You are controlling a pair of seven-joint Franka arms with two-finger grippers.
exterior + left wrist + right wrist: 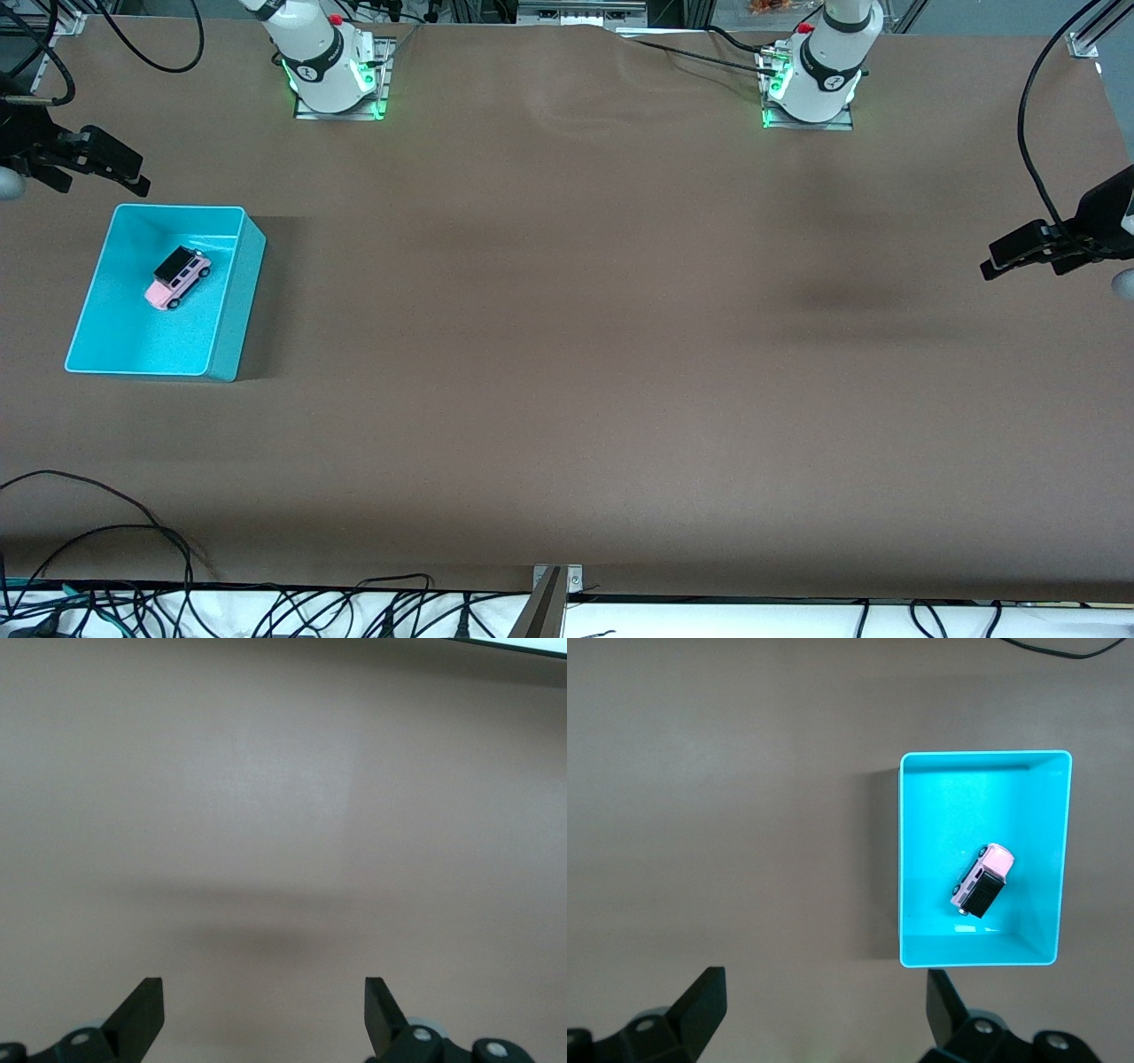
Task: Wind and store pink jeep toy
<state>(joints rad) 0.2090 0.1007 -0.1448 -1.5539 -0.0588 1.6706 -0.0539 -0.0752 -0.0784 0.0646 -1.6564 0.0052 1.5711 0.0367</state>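
Two Franka arms hang clear of the work at the ends of a brown table [567, 354], each reaching out sideways from its base. The pink jeep toy [177, 278] sits on its wheels inside the turquoise bin [232, 310], angled across the bin's floor, toward the right arm's end of the table. The right gripper [111, 168] hovers above the table just beside the bin's rim, its two dark fingers [700, 1005] spread wide and holding nothing; its wrist camera looks down on the bin and the toy. The left gripper [1019, 257] hangs over bare table at the left arm's end, well apart from the bin, fingers [142, 1014] likewise spread apart with nothing between them.
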